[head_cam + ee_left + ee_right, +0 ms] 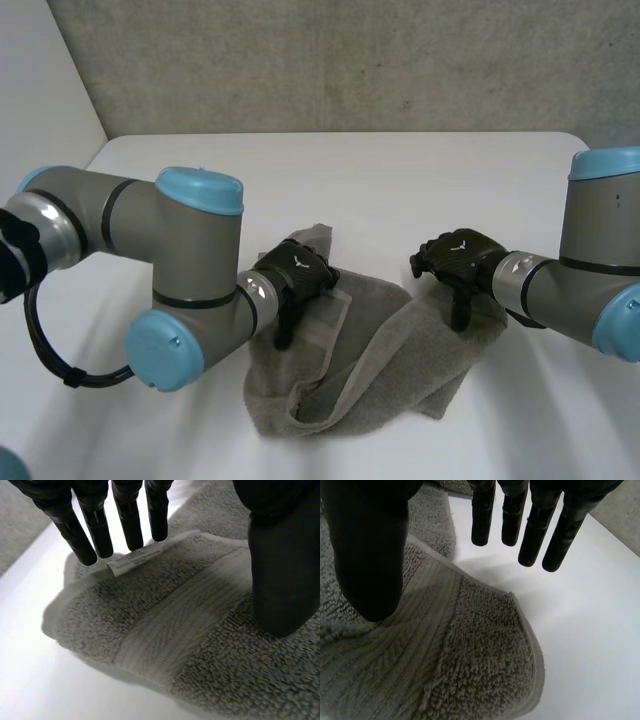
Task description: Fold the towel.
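Lying rumpled near the front of the white table (400, 170), the grey towel (375, 350) was not yet folded in any neat way. It sat in a loose heap, one part lapped over another, with creases running through the middle. The left robot hand (295, 272) hovered over the towel's left end, its fingers (127, 520) straight and spread away from the thumb (282, 570), holding nothing. A small white label (137, 560) on the towel's edge lay just at the fingertips. The right robot hand (460, 255) stood over the right end, likewise wide, with its fingers (535, 525) straight above bare table past a corner and its thumb (370, 555) over the cloth. By my reading, the job had barely begun: both ends wanted gripping, the cloth wanted spreading flat, and every fold was left to make.
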Robot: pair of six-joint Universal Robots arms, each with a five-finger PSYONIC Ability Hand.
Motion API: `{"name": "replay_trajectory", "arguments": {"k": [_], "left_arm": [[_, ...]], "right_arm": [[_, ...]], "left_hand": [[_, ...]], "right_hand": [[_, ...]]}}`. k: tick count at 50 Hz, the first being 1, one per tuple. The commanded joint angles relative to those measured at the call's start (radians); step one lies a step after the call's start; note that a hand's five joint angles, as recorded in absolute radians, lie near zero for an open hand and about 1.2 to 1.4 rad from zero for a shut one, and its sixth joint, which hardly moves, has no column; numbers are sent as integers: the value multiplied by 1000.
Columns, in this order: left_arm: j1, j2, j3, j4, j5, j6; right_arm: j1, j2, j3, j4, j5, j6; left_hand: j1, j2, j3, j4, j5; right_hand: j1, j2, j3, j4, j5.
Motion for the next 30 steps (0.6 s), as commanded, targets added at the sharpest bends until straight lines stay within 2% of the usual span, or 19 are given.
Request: {"name": "replay_trajectory", "arguments": {"k": [1,12,24,26,27,28,29,30], "left_arm": [[-10,-58,124,-123,6,-1],[-34,-152,251,-186,-5,79],[-60,-210,346,-252,-14,85],[-60,-209,349,-255,-38,85],[-60,-209,349,-255,-39,85],[-60,-201,354,-253,-55,83],[-60,-195,357,-250,-77,77],[-60,-195,357,-250,-77,77]], "right_arm": [[-7,-4,30,-35,4,7],[-14,0,47,-69,4,7],[-14,16,36,-69,4,1],[-16,20,34,-69,4,1],[-16,22,33,-69,2,1],[-16,22,33,-69,2,1],[-18,22,33,-69,-1,1],[-18,22,33,-69,-7,1]], "left_hand": [[-43,-53,-33,-46,-215],[-49,-59,-39,-52,-221],[7,-3,17,4,-165],[234,224,244,232,63],[236,226,246,233,64],[442,432,452,439,271],[648,637,658,645,476],[650,639,660,647,478]], "right_hand": [[-37,-32,-32,-20,4],[-37,-32,-32,-20,4],[-11,-6,-6,6,30],[66,71,71,83,107],[159,164,164,176,200],[160,165,165,177,201],[270,275,275,287,311],[446,451,451,463,487]]}}
